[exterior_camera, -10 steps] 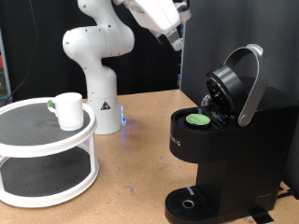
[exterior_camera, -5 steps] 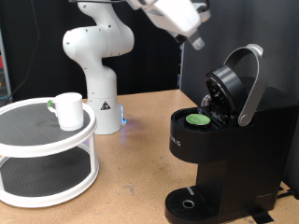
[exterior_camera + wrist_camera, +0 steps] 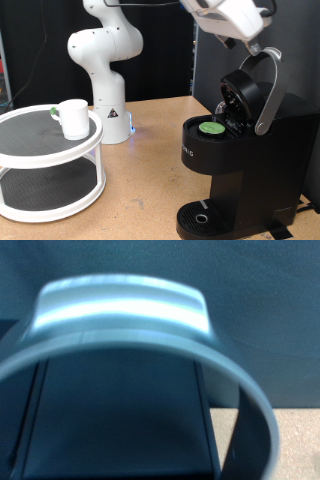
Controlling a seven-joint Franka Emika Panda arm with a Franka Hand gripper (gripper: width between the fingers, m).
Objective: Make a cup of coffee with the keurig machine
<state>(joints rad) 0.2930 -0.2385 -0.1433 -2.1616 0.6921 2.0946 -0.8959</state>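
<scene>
The keurig machine [image 3: 245, 150] looks matt black plastic with a satin metallic handle [image 3: 120, 310]; the cup [image 3: 74, 118] glossy white.

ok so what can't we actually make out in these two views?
- Claw: exterior view's top edge crops the hand; fingers too small to tell open or shut. Absent from the wrist view.
- Lid handle: fills the wrist view, blurred, hiding part of the keurig machine.
- Cup: its inside is not visible from the exterior view.
- Green pod: label too small.
</scene>
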